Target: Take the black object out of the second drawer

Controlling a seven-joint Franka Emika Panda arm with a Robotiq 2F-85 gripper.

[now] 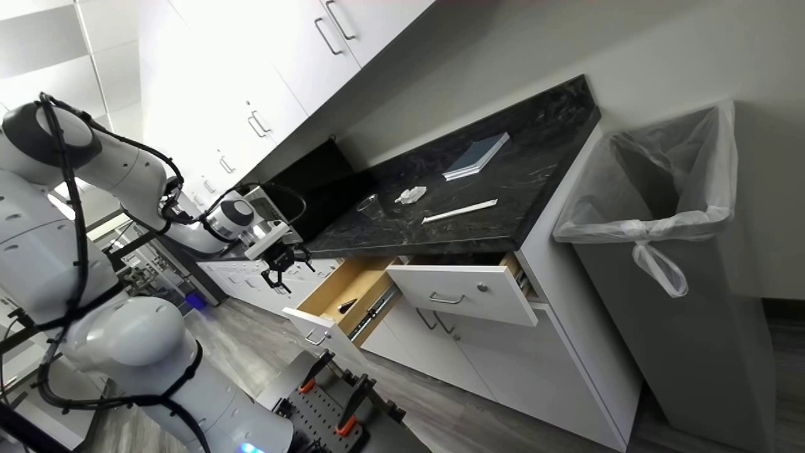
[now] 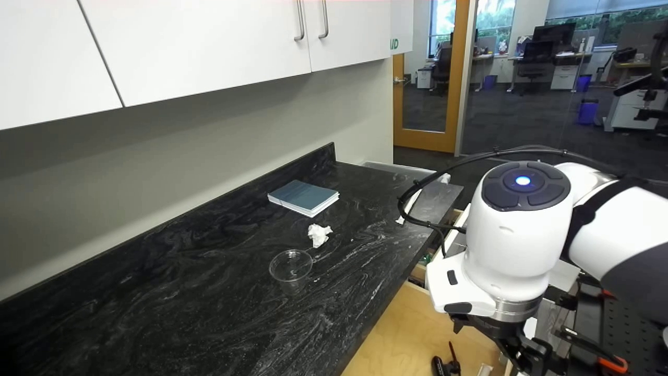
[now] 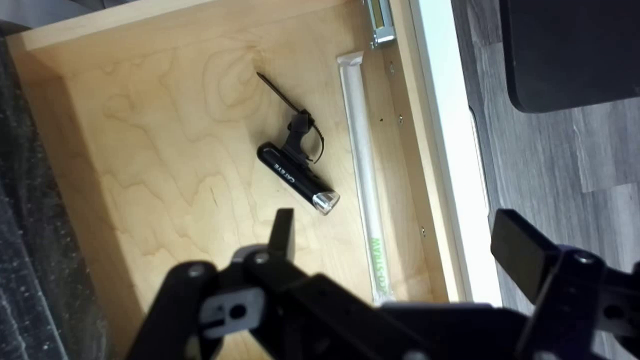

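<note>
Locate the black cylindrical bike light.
In the wrist view, the black cylindrical bike light lies inside the open, white-fronted tan wooden drawer, just left of the long white wrapped straw.

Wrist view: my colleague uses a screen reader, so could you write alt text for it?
A black CATEYE light lies inside an open wooden drawer, beside but not touching a wrapped straw that runs along the drawer's front. The end effector, open and holding nothing, shows at the bottom of the picture.
</note>
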